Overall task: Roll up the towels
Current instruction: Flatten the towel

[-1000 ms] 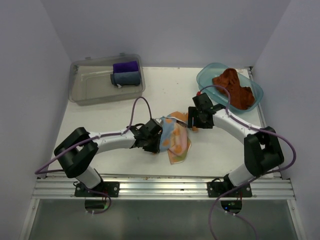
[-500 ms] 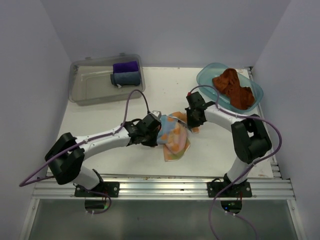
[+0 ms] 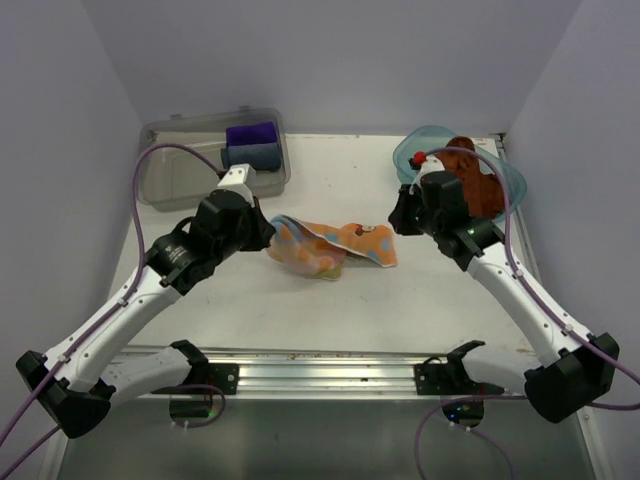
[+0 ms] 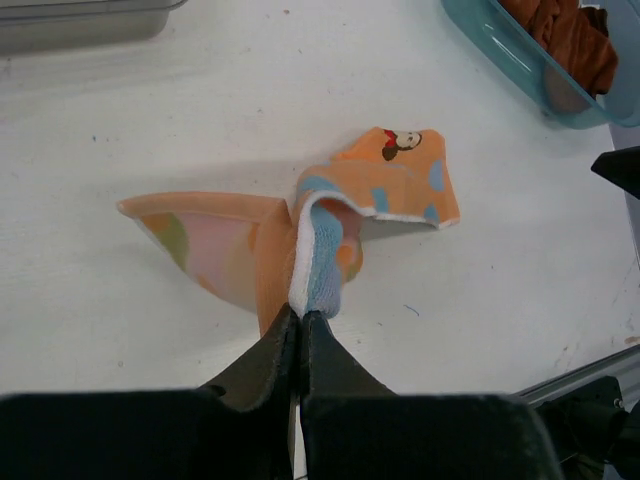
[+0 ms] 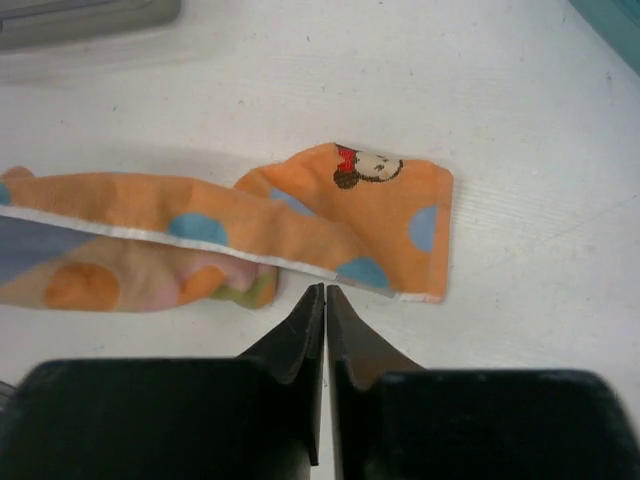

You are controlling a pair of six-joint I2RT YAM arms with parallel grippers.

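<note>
The patterned towel [image 3: 335, 250], orange with pale blue dots and a white edge, lies stretched and partly folded mid-table. My left gripper [image 3: 268, 236] is at its left end, shut on the white and blue edge [image 4: 312, 270] of the towel [image 4: 380, 185], which rises off the table there. My right gripper [image 3: 398, 223] hovers by the towel's right end. In the right wrist view its jaws [image 5: 325, 290] are shut just short of the towel [image 5: 300, 215], with nothing between them. The rust-brown towel [image 3: 478, 188] sits crumpled in the teal tub.
The teal tub [image 3: 408, 160] stands at the back right, close behind the right gripper. A clear open box [image 3: 165, 185] at the back left holds a purple cloth [image 3: 250, 133] and a grey-blue cloth [image 3: 250, 156]. The metal rail [image 3: 320, 375] runs along the near edge.
Both grippers closed. The arms drew apart, left going left and back, right going up, and the bunched patterned towel got pulled out into a long strip.
</note>
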